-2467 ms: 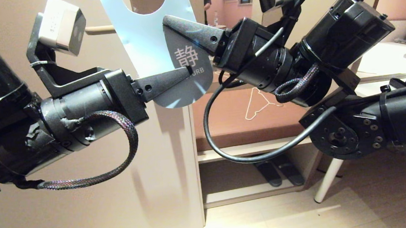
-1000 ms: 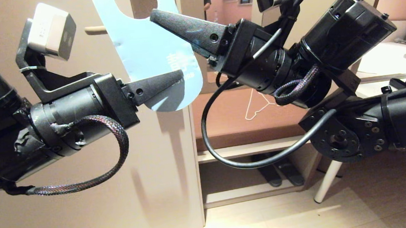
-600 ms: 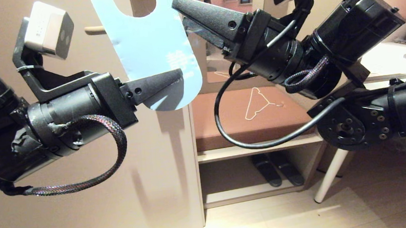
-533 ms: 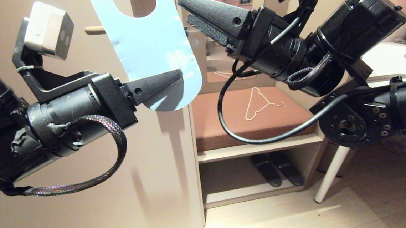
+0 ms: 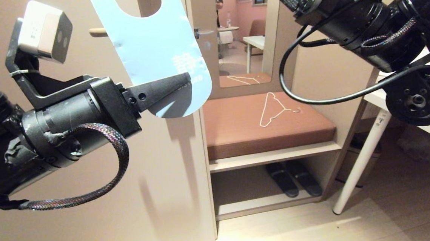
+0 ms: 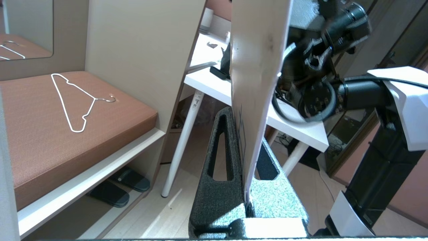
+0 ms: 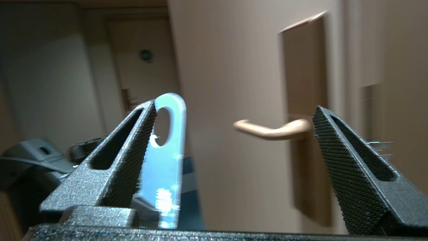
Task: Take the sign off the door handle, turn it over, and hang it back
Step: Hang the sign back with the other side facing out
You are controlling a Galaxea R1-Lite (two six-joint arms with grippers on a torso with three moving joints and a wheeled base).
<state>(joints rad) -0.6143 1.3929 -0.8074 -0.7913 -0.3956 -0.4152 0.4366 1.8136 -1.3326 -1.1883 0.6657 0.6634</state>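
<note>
The sign (image 5: pixel 157 52) stands upright in front of the door, its big hole at the top and a pale face with faint lettering toward the head camera. My left gripper (image 5: pixel 186 81) is shut on its rounded lower end; the left wrist view shows the sign (image 6: pixel 257 67) edge-on between the fingers (image 6: pixel 217 197). The door handle (image 7: pixel 267 130), a beige lever on a brown plate (image 7: pixel 302 67), is bare; only its tip (image 5: pixel 98 32) shows behind the sign. My right gripper (image 7: pixel 234 107) is open and empty, high at the right, apart from the sign (image 7: pixel 167 160).
The beige door (image 5: pixel 92 201) fills the left. Right of it a white wire hanger (image 5: pixel 273 109) lies on a brown cushioned bench (image 5: pixel 238 134), with slippers (image 5: pixel 291 179) on the shelf below. A white table leg (image 5: pixel 358 163) stands at the right under my right arm.
My right gripper opened, let go of the sign and drew away up and to the right. My left gripper keeps its grip on the sign's lower end, shifted slightly left.
</note>
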